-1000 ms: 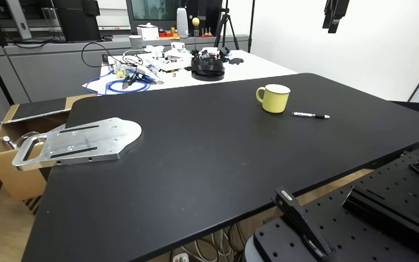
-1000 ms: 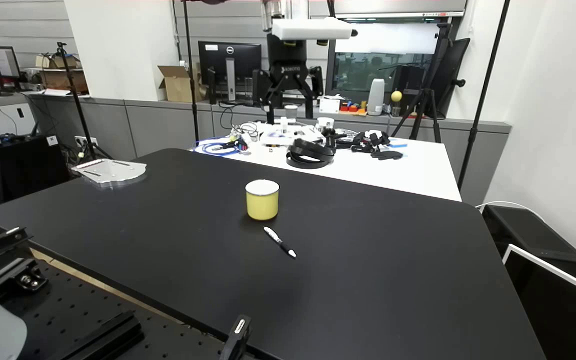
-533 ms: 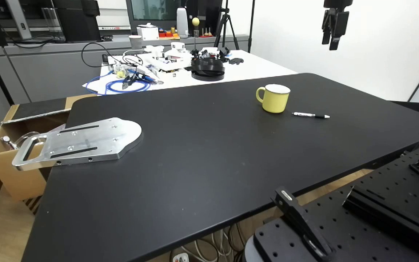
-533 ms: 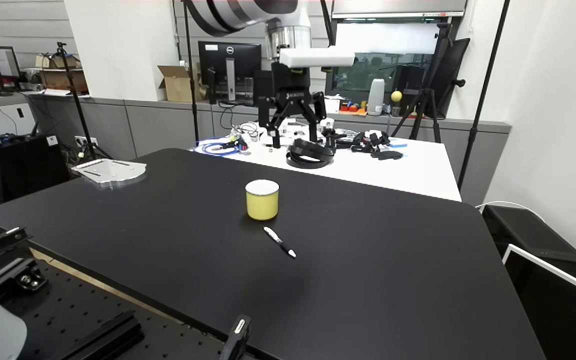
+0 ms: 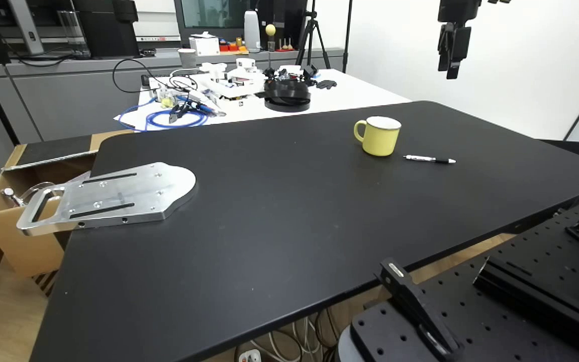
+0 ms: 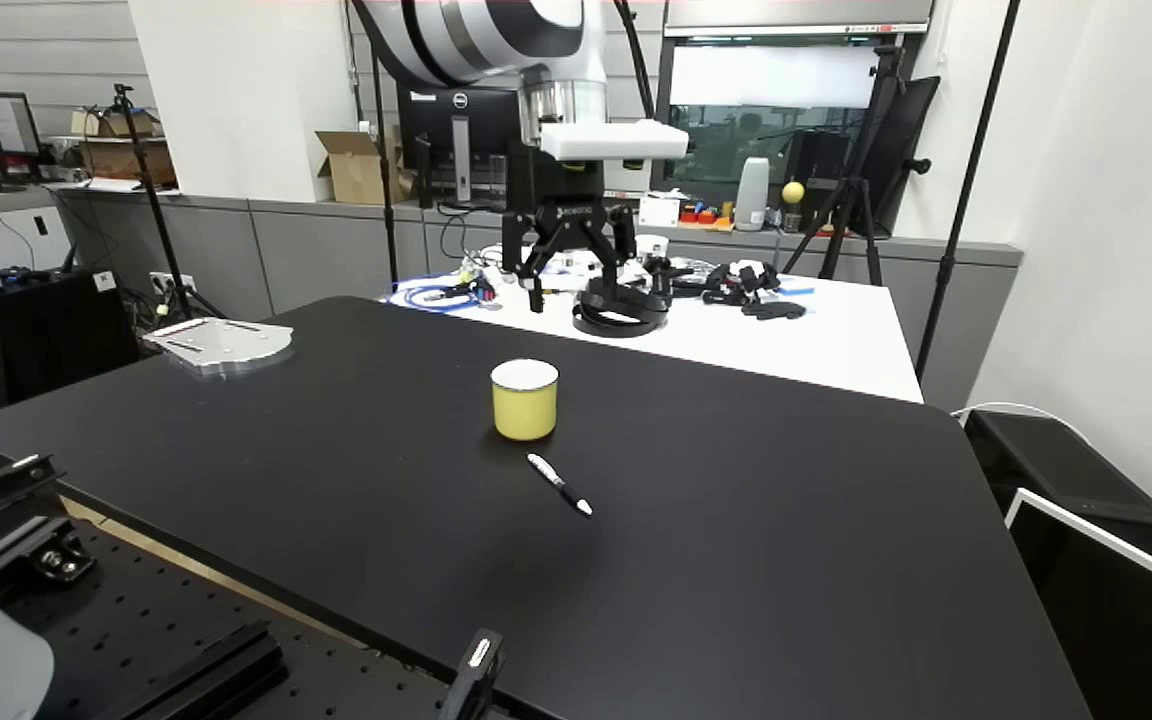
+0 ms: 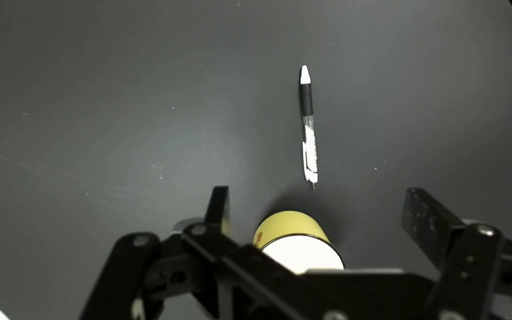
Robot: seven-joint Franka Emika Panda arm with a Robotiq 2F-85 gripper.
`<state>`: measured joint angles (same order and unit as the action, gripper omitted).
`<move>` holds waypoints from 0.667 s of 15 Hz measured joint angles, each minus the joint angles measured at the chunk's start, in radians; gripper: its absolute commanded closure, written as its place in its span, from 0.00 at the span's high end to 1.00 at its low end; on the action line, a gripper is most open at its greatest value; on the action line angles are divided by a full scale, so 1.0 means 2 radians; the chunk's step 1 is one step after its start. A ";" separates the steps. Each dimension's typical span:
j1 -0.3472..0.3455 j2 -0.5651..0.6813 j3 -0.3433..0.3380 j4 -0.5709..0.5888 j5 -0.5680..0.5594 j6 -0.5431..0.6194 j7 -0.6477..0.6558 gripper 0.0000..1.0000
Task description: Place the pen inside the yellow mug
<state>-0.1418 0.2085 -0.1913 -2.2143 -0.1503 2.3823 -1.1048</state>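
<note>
Black table (image 5: pixel 269 226) is taking up most of what I'm looking at; the action is sitting at its far right in an exterior view.

Gripper (image 7: pixel 318 206) is hanging well above it. Fingers (image 7: pixel 427 224) are standing wide, gripping nothing.

Yellow mug (image 5: pixel 381 141) is sitting upright, handle pointing left in an exterior view. In the wrist view it's showing at the near side, partly covered by the gripper's linkage.

Pen (image 7: pixel 309 129) is lying flat on the table, just right of the mug in an exterior view, not touching it. Wrist view is giving the key bit: pen is lying far of the fingers, roughly centred left to right, long axis running near to far. Clip end is facing the mug, white tip is pointing far. So the axis is running about square to the line the fingers close along. My read: little wrist twist needed, the move is mostly about going far in the wrist view, then down; dropping too near is risking the mug rim.
</note>
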 measured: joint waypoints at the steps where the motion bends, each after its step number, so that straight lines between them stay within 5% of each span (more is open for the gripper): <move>1: 0.000 0.000 0.000 0.000 0.000 0.000 0.000 1.00; 10: -0.006 0.006 0.010 -0.005 -0.001 0.003 -0.001 1.00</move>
<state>-0.1535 0.2210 -0.1711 -2.2241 -0.1513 2.3879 -1.1064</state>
